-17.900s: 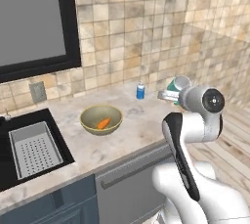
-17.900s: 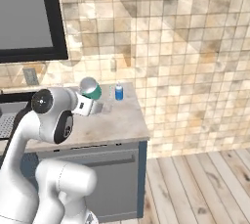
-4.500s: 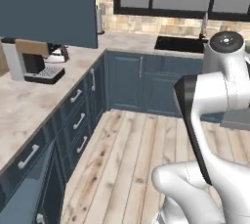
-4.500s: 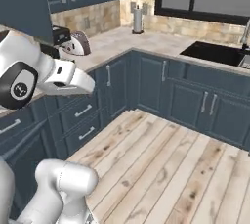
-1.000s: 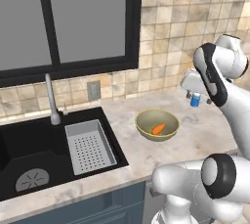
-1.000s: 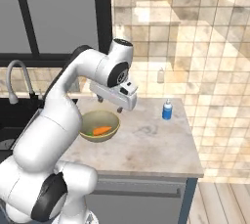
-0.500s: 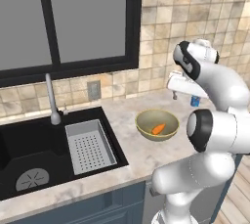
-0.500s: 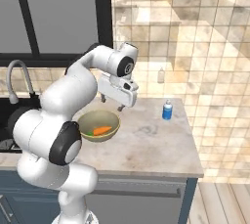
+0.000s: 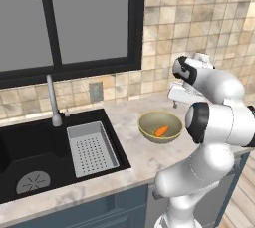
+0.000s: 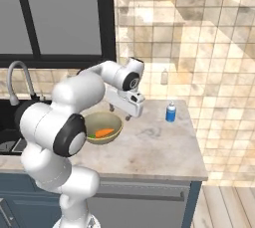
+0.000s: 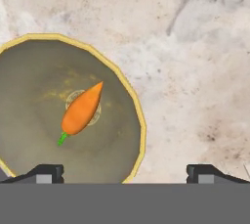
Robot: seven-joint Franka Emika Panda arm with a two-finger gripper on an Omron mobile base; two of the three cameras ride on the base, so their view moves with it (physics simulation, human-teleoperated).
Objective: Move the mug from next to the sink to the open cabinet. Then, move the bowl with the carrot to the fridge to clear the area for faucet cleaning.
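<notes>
hovering over the bowl (image 11: 58,115), we are keeping the gripper (image 11: 124,171) spread wide and empty so one finger can drop inside its 3 o'clock rim; the carrot (image 11: 82,109) is lying at the bowl's centre, on the counter (image 10: 149,147) beside the sink (image 9: 30,152).

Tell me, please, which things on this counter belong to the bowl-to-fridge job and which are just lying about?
Job: bowl, carrot lying inside it, open gripper above the bowl's rim.
Lying about: small blue bottle, grey strainer tray, wall outlet.
</notes>
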